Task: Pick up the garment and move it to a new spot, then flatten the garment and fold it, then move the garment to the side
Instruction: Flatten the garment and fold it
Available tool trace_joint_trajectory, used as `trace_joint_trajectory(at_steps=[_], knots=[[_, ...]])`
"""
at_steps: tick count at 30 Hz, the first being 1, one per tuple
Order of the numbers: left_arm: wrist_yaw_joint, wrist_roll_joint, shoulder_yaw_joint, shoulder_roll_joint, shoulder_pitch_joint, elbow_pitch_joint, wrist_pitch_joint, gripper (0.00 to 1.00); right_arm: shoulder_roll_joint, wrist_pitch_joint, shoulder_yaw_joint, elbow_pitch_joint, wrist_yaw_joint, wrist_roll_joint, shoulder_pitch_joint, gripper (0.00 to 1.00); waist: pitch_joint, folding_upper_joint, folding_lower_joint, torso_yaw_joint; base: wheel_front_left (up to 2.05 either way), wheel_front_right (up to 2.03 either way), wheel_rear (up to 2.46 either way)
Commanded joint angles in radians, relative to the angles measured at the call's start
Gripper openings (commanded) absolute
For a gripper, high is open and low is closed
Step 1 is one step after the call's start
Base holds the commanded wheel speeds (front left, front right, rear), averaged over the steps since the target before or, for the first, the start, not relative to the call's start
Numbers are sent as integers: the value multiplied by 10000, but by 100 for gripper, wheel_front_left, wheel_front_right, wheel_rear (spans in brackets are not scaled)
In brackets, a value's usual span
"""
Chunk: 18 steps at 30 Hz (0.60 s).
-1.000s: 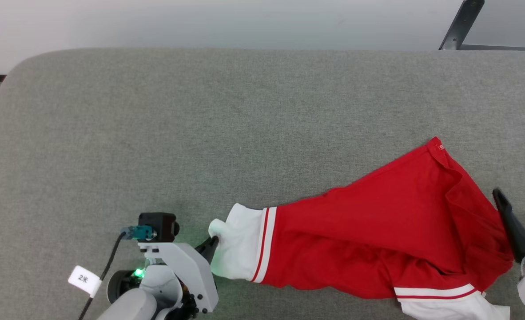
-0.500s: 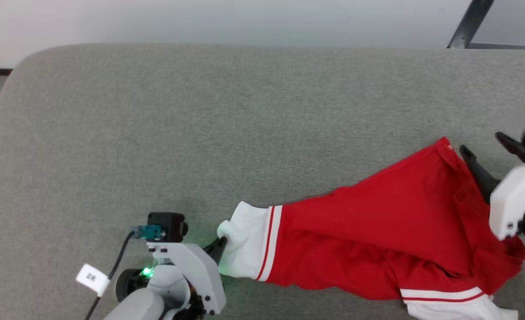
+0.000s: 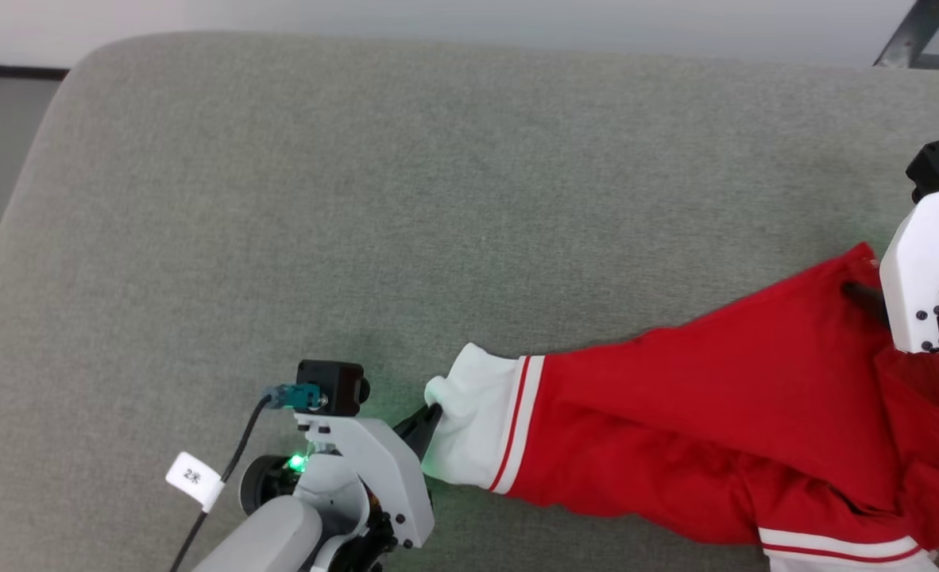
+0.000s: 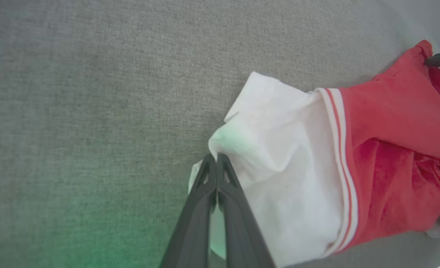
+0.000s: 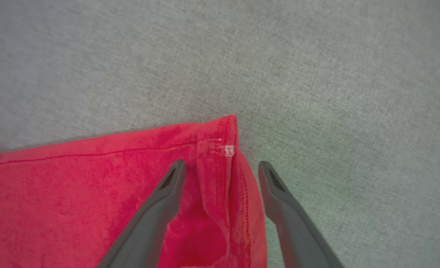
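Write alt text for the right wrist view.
The right gripper, jaws open, straddles a stitched corner of the red garment: one jaw over the cloth, the other over the grey fabric surface beside it. Nothing is gripped yet.

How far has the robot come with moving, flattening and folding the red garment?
Done: the left gripper has its jaws shut on the garment at its white end. In hand: the right gripper, jaws open, straddles the red corner at the opposite end, not yet closed. Left: the garment lies wrinkled and unfolded on the grey surface, so flattening, folding and moving aside remain.
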Motion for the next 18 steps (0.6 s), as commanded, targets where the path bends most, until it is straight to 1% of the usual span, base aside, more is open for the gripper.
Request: trace_joint_trajectory(at_steps=[1, 5, 6, 7, 8, 12, 18], knots=[[-60, 15, -16, -49, -49, 109, -20, 0, 21, 233, 118, 358, -7, 105, -294, 100, 167, 0, 0, 156, 0, 0, 0], [-107, 29, -42, -125, -181, 252, -50, 0, 199, 858, 281, 1319, -7, 445, -678, 100, 305, 0, 0, 298, 0, 0, 0], [-126, 29, -48, -134, -198, 293, -53, 0, 264, 968, 320, 1540, -7, 496, -724, 73, 321, 0, 0, 322, 0, 0, 0], [-113, 30, -52, -135, -222, 326, -43, 0, 294, 1089, 396, 1745, -7, 471, -780, 28, 346, 0, 0, 345, 0, 0, 0], [-116, 42, -65, -134, -252, 360, -48, 0, 330, 1191, 476, 1889, -7, 520, -823, 0, 362, 0, 0, 365, 0, 0, 0], [-152, 106, -102, -105, -293, 493, -72, 0, 310, 1447, 637, 2268, -7, 650, -1084, 0, 386, 0, 0, 372, 0, 0, 0], [-85, 48, -119, 18, -359, 561, 139, 0, 351, 1324, 594, 2374, -7, 925, -1578, 0, 162, 0, 0, 191, 0, 0, 0]])
